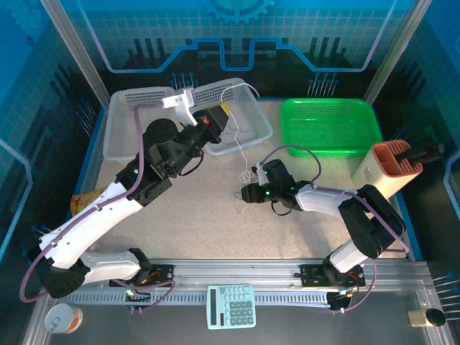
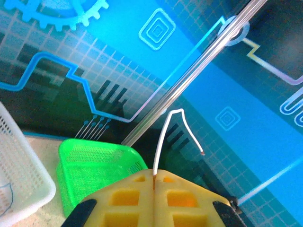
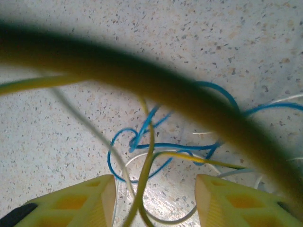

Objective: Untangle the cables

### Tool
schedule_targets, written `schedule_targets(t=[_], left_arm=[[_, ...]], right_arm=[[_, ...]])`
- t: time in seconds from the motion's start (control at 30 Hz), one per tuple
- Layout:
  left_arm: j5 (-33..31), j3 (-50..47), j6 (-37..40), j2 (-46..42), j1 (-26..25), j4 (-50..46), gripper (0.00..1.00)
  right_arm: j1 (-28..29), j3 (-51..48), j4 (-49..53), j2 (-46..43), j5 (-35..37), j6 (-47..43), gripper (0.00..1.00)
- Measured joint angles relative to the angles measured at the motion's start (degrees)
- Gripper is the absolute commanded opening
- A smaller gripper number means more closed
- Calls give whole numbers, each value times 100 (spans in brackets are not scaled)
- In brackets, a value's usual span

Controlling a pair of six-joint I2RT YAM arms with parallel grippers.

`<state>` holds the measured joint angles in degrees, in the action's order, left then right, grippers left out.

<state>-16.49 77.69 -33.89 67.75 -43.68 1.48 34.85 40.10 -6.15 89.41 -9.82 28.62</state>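
At the right pincer (image 3: 155, 191), partly blurred cables (image 3: 150, 153).

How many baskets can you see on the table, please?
3: one white basket at the back left, a second white basket just to its right, and a green basket at the back right. None appears to be hidden.

cables (image 3: 135, 141) | blue, yellow, white cords tangled on table (image 3: 47, 142) | 1 white strand (image 2: 163, 137) up in air
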Motion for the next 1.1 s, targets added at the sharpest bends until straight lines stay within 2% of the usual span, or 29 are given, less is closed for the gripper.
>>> schedule_targets(t=[0.17,0.4,0.57,0.6,0.67,0.77,0.83,0.93,1.1], left_arm=[[17,431,258,0,96,-37,0],[90,885,560,2,190,-131,0],[149,1379,734,81,286,-210,0],[166,1467,750,96,299,-212,0],[201,1563,782,98,304,-223,0],[245,1545,820,92,304,-229,0],[247,1388,820,61,304,-214,0],[271,894,813,-61,308,-157,0],[334,4,791,-245,326,-46,0]], right_arm=[[4,-50,-81,44,20,17,39],[9,-79,-157,186,37,44,12],[11,-136,-216,299,35,55,12],[13,-151,-223,308,35,57,14],[26,-153,-229,315,35,61,24],[52,-146,-208,315,24,44,48],[68,-105,-111,308,17,42,58],[83,28,157,186,17,-39,68],[87,411,640,-363,35,-199,76]])
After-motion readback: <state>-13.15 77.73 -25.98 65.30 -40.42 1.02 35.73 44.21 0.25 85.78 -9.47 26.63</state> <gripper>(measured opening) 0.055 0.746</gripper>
